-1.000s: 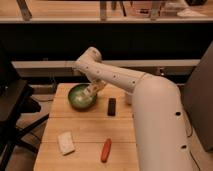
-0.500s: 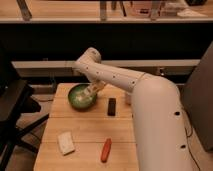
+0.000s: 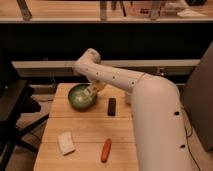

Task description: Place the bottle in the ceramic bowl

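Note:
The green ceramic bowl (image 3: pixel 80 98) sits at the back left of the wooden table (image 3: pixel 85 127). My white arm reaches in from the right and bends down over the bowl's right side. The gripper (image 3: pixel 93 90) hangs just above the bowl's right rim. A small pale, yellowish shape at the gripper's tip, over the inside of the bowl, looks like the bottle (image 3: pixel 90 94). I cannot make out whether the bottle is held or resting in the bowl.
A black rectangular object (image 3: pixel 111 106) lies just right of the bowl. An orange carrot-like stick (image 3: pixel 106 149) lies near the front edge, and a white flat block (image 3: pixel 65 142) at the front left. A dark chair (image 3: pixel 15 107) stands left of the table.

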Tool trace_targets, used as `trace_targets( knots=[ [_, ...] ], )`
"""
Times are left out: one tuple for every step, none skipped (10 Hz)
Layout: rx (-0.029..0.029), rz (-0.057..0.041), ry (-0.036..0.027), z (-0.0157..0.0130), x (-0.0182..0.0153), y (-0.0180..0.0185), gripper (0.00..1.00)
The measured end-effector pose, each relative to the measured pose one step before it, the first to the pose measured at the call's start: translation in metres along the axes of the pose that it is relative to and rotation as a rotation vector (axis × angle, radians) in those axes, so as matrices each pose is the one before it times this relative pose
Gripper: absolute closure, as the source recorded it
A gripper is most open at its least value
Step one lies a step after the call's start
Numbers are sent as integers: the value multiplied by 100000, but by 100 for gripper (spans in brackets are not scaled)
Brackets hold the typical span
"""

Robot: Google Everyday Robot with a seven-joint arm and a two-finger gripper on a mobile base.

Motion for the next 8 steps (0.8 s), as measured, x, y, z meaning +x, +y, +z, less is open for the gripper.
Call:
trace_targets(
  knots=[
    [14,-19,193,23,-37,-15,73],
    [13,28,166,18,-14,-5,71],
    [80,-46,533,46,-18,-53,62],
    [58,-15,423,26,1,-43,56],
    [74,11,270,3,-26,-58,54],
    [146,20,524,-32,-31,-123,58],
    [232,43,468,-84,-34,-148,61],
    [12,-28,278,33,-28,-47,61]
  ],
)
